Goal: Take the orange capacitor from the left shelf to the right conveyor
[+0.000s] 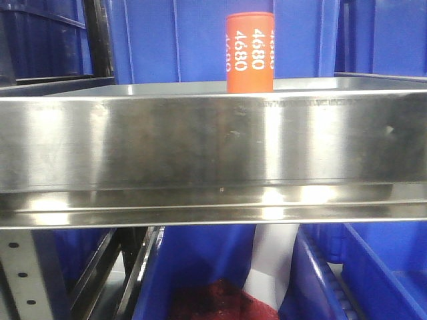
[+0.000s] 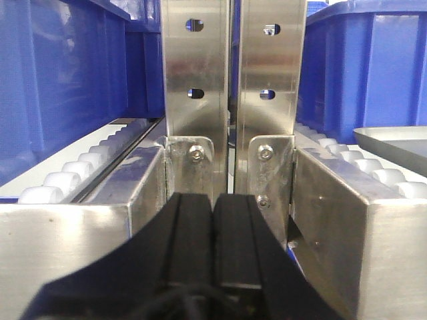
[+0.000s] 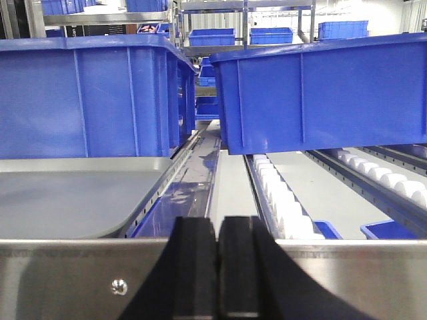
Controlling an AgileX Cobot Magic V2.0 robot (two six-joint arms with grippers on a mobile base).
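Both left tool and right tool sit closed, empty. Orange capacitor stands upright on left shelf, probably easing a grasp.

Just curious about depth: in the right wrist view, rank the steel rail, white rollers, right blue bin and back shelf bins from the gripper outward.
1. Steel rail, across the front, by the right gripper.
2. White rollers, ahead right.
3. Right blue bin, above the rollers' far end.
4. Back shelf bins, far centre.
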